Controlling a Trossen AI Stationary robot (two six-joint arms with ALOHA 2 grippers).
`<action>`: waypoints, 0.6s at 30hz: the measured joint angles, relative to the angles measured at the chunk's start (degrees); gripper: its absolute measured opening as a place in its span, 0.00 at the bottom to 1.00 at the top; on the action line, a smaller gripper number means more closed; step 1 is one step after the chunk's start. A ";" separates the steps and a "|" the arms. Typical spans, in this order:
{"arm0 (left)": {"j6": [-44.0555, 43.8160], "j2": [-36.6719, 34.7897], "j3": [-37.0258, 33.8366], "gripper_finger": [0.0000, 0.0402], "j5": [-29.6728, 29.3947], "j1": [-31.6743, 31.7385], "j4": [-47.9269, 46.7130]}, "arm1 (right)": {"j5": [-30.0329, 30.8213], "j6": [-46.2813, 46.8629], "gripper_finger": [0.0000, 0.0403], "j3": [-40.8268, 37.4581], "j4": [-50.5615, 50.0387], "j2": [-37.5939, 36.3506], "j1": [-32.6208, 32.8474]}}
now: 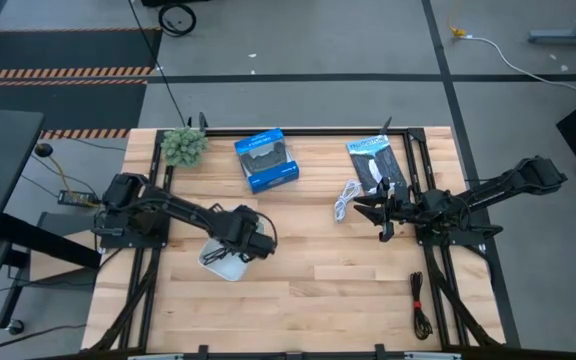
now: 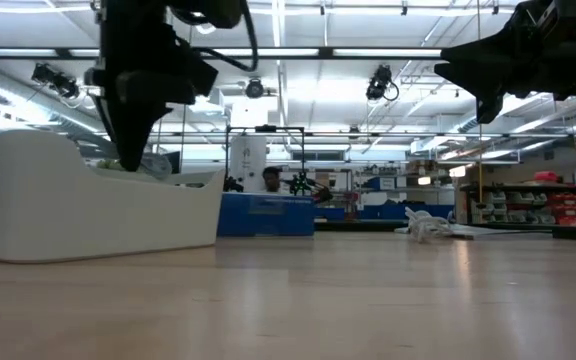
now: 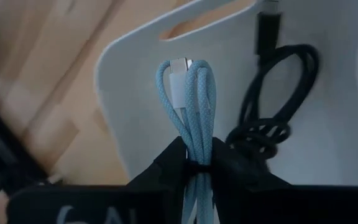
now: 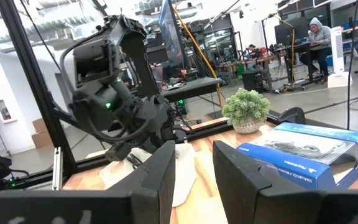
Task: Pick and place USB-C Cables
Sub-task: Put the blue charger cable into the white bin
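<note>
My left gripper (image 3: 196, 163) is shut on the short grey-blue cable (image 3: 188, 93) above the white tray (image 3: 328, 143); in the high view it hangs over the tray (image 1: 220, 264). A black cable bundle (image 3: 272, 106) lies in the tray. The white cable (image 1: 347, 200) lies on the table beside my right gripper (image 1: 382, 212), which is open, raised and holding nothing (image 4: 194, 168). Another black cable with a red tie (image 1: 420, 305) lies near the table's near right corner. My left gripper pinches the grey-blue cable bundle between its two fingers at a small dark tie around the strands (image 3: 194, 167). The looped end and its white plug (image 3: 180, 78) stick out beyond the fingertips. The bundle is lifted clear above the tray's floor.
A blue box (image 1: 266, 160) and a flat black packet with white print (image 1: 376, 163) lie toward the far edge, and a small potted plant (image 1: 183, 146) stands at the far left corner. Bare wood (image 1: 318, 280) stretches between the tray and the right arm.
</note>
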 joint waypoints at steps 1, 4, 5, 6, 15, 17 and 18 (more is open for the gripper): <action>1.42 0.00 0.00 0.15 0.65 0.56 0.87 | 0.00 0.00 0.28 0.02 0.02 -0.01 0.00; 5.41 -0.45 -0.01 0.15 1.68 2.01 2.35 | 0.01 0.00 0.28 0.00 0.01 -0.01 0.00; 6.38 -1.02 -0.02 0.15 1.76 2.37 2.16 | 0.01 0.00 0.28 0.02 0.00 -0.02 0.00; 7.14 -1.77 -0.02 0.15 1.82 2.78 1.97 | 0.00 0.00 0.28 0.00 0.02 -0.01 0.00; 7.20 -16.38 -4.07 0.14 -0.02 6.09 4.56 | 0.00 0.00 0.28 0.01 0.03 -0.01 0.00; 6.57 -19.70 -7.41 0.14 0.10 6.22 8.00 | 0.02 0.00 0.28 0.01 -0.06 0.00 0.00; 5.97 -21.28 -9.26 0.14 0.42 6.35 10.18 | 0.00 0.00 0.28 0.00 0.03 0.00 0.00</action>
